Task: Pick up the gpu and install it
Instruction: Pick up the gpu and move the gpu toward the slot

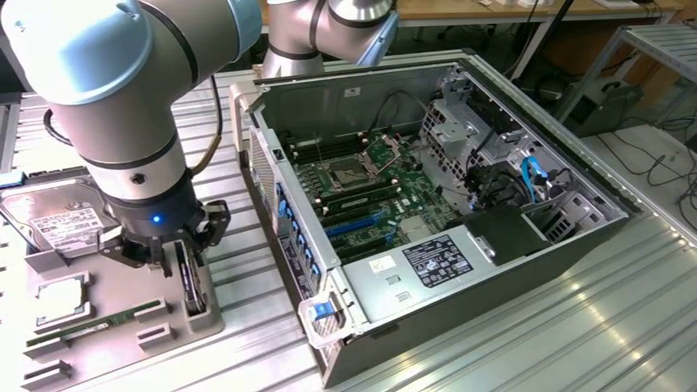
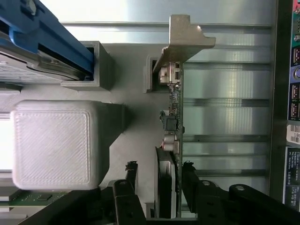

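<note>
The gpu (image 1: 195, 287) stands on edge in a slot of the grey holder tray (image 1: 207, 322), at the exterior view's left. In the wrist view the gpu (image 2: 169, 126) shows edge-on, with its silver bracket (image 2: 185, 40) at the far end and its black shroud between the fingers. My gripper (image 1: 175, 260) is lowered over it, and the gripper (image 2: 159, 172) straddles the card. One finger (image 2: 188, 174) is almost against the board side. The other finger (image 2: 131, 172) stands a small gap away from the shroud. The card rests in its slot.
On the same tray lie a silver hard drive (image 1: 55, 216), a CPU (image 1: 60, 298) and a RAM stick (image 1: 98, 322). The open PC case (image 1: 566, 220) with its motherboard (image 1: 370, 200) lies to the exterior view's right, close beside the tray. A white block (image 2: 51, 145) sits next to the gripper.
</note>
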{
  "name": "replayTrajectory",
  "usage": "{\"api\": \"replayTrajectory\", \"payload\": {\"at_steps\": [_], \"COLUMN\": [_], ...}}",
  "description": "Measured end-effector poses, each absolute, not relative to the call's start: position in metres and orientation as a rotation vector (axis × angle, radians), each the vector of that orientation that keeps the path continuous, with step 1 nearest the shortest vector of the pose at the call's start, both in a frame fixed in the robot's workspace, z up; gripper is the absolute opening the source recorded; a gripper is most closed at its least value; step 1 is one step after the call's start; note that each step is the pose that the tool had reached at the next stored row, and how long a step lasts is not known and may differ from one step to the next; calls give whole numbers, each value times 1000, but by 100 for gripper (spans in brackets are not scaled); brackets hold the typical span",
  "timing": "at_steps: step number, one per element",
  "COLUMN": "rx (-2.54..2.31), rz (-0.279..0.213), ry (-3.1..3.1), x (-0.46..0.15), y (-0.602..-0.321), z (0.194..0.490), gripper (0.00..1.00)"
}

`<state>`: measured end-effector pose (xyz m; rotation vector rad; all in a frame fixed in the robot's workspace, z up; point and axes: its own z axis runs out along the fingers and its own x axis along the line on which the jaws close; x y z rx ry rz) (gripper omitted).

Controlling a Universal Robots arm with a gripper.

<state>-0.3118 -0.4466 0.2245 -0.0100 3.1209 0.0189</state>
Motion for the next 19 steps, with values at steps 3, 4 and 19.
{"api": "replayTrajectory", "payload": {"at_steps": [3, 4, 19], "rx": [-10, -10, -10], "rz": [19, 19, 19], "ry": [3121, 3121, 3121], "x": [-312, -312, -312], "y": [-448, -448, -449], "z": [225, 224, 233], "gripper": [41, 41, 28]}}
